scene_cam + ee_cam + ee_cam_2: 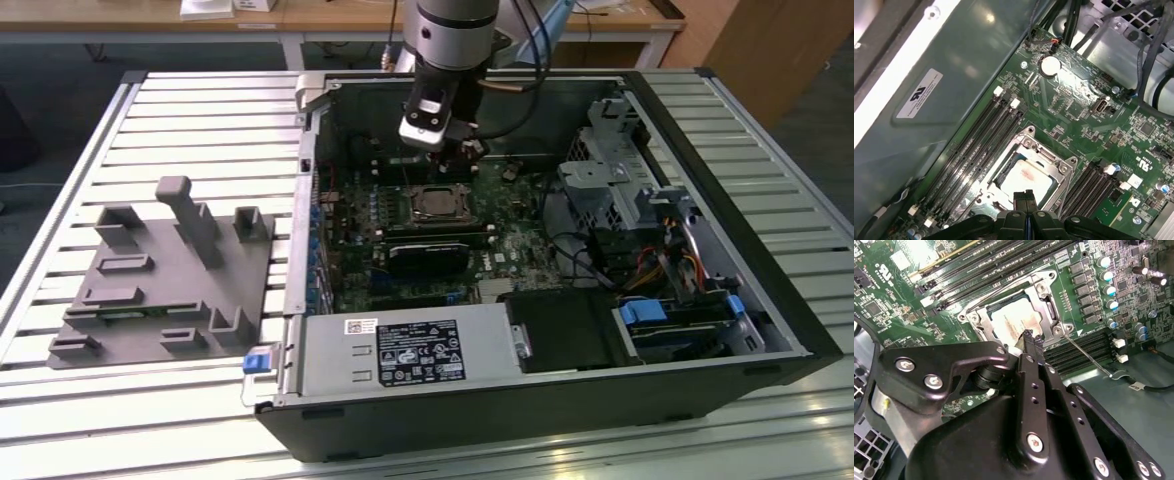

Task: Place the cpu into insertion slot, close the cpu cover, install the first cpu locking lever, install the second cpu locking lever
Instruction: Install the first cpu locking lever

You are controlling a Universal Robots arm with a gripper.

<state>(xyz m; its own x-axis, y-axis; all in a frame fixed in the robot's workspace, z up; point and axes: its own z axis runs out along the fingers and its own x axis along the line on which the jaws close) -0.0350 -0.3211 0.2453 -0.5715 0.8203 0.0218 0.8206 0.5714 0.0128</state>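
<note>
Just beneath the pincer [1024, 196] lies the cpu [1023, 179].

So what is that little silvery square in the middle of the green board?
That is the cpu: a small flat square chip with a dull silvery metal top and a faint reddish smudge. It lies flat, framed by the window of the silvery cpu cover on the green board. The shut gripper hangs at its edge.

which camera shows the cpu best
The first wrist view: the cpu shows nearly whole, seen from above. In the second wrist view the gripper hides one corner; the exterior view sees it from afar.
</note>
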